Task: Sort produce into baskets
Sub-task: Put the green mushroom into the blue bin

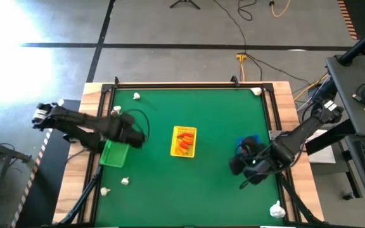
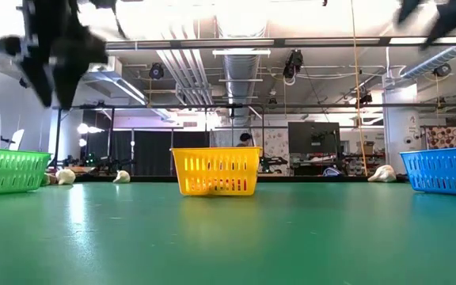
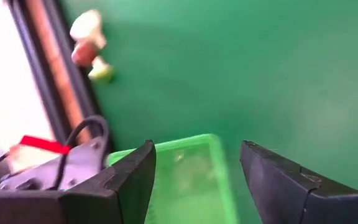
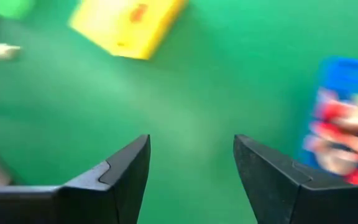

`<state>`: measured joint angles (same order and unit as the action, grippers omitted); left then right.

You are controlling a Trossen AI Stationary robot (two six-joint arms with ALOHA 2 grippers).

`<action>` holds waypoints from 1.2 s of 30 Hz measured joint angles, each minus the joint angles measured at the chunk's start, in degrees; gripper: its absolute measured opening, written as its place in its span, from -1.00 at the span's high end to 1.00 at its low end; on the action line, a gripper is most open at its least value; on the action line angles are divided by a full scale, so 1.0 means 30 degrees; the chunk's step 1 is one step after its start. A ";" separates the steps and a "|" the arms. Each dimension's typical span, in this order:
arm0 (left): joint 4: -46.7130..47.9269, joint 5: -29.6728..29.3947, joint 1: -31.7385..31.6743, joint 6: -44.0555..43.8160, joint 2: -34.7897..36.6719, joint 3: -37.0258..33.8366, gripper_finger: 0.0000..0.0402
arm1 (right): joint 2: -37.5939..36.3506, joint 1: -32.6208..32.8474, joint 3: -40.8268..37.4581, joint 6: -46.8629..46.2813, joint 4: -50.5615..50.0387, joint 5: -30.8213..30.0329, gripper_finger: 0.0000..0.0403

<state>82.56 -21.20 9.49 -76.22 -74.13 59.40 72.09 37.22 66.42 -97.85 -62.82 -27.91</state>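
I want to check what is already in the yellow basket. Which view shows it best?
The high view: it looks straight down into the yellow basket, showing orange pieces inside. The low view shows only its perforated side; the right wrist view, a blurred corner; the left wrist view, nothing.

A lab: exposed ceiling ducts (image 2: pixel 182 67), monitors (image 2: pixel 313 136), floor cables (image 1: pixel 246 38), concrete floor.

Left arm: I see it reaching in from the table's left edge, elbow bent, wrist angled inward. Left gripper (image 3: pixel 197 180): raised above the table, fingers (image 3: pixel 129 180) spread, nothing between them. Right arm: I see it stretched in from the right side. Right gripper (image 4: pixel 191 180): raised, fingers parted, empty.
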 joint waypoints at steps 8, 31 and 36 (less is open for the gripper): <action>-0.3259 -0.0275 -0.7072 0.1065 0.0546 -0.3829 -0.08 | 0.4834 0.1052 0.6353 0.4623 0.0727 -0.1248 -0.09; -0.8691 -0.1824 -1.3393 -1.3489 0.0075 -0.8360 -0.08 | 0.9201 0.3940 1.5589 0.1880 -0.9056 -0.1067 -0.09; -1.0213 -0.1868 -1.3501 -1.5709 -0.0258 -0.9276 -0.08 | 0.7889 0.3616 1.6400 0.7325 -0.8984 -0.1172 -0.09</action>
<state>51.92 -26.80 -31.01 -123.35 -74.90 31.57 95.76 48.06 115.62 -75.87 -89.78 -31.43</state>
